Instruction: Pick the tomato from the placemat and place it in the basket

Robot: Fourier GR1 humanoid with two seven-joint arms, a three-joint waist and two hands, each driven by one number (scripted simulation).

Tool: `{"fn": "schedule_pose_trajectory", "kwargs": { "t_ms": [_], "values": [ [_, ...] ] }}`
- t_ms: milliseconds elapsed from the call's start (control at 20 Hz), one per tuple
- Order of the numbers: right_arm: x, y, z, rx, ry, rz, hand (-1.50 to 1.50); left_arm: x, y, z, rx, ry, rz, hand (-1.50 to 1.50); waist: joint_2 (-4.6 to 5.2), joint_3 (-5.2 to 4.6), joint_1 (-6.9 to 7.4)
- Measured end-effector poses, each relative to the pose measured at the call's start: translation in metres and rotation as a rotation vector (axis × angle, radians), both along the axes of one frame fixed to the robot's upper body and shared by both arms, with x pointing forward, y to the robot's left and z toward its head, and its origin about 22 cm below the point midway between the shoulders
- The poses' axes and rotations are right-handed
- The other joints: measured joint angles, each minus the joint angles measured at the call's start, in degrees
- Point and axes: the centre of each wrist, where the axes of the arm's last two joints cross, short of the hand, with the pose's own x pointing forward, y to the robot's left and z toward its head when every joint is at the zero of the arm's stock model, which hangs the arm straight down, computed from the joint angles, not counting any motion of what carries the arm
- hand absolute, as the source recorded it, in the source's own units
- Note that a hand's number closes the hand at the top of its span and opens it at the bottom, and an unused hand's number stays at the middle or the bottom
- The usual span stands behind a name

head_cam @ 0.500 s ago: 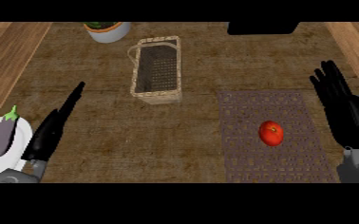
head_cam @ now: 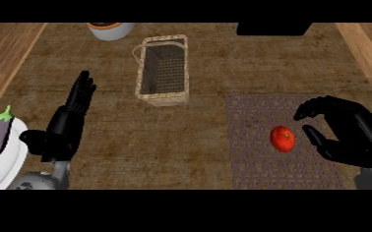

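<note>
Head view: tomato [head_cam: 283, 138] lying on the placemat [head_cam: 254, 169], roughly mid-mat and toward its right half, not yet lifted, so nothing of the task done so far. Right robot hand [head_cam: 341, 130] just beside it on the right, fingers curved over and thumb low, cupped toward the tomato with a visible gap between; holding nothing. Judged as the approach to the grasp, closing not yet made. Left to do: close round the tomato, raise it, carry it up and left across the counter [head_cam: 196, 142], lower it into the basket [head_cam: 162, 98]. Basket standing well apart from the tomato, above and left of the placemat's upper-left corner, long and narrow, open top facing up, a handle loop on its upper-left side, nothing seen inside. Path between mat and basket bare, so room enough for the carry; narrow mouth of the basket likely calling for a careful line-up over its middle, with the wicker rim the thing to catch on. Tomato round, so liable to roll on the mat if nudged before the fingers close. Left robot hand [head_cam: 65, 123] at the left of the view, fingers straight and pointing up, resting, holding nothing, well clear of the route. White object with an eggplant [head_cam: 6, 120] at the far left edge beside that arm, and a pot [head_cam: 110, 29] at the top left beyond the basket, both out of the way. Dark block [head_cam: 272, 28] at the top right and wooden borders along both sides also clear of the route
</note>
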Motion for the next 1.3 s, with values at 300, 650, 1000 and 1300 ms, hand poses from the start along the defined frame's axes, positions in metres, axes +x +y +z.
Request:
{"fn": "schedule_pose_trajectory", "kwargs": {
  "t_ms": [300, 650, 1000, 1300],
  "values": [
    [-0.039, 0.038, -0.012, -0.147, -0.011, -0.075, -1.5, -0.009, -0.009, -0.005, -0.093, -0.024, 0.033, 0.0, 0.16, -0.22, -1.09],
    [-0.035, 0.002, 0.047, -0.617, -0.007, -0.361, -1.5, -0.012, -0.014, -0.003, -0.117, -0.034, 0.041, 0.0, 0.2, -0.47, -1.3],
    [-0.024, -0.018, 0.125, -1.018, 0.098, -0.281, -1.5, -0.01, -0.017, -0.002, -0.12, -0.036, 0.028, 0.0, 0.42, -0.43, -0.56],
    [-0.014, -0.009, 0.159, -1.082, 0.203, -0.111, -1.5, -0.006, -0.019, 0.001, -0.124, -0.039, 0.023, 0.0, 0.54, -0.32, -0.26]
  ]
}}
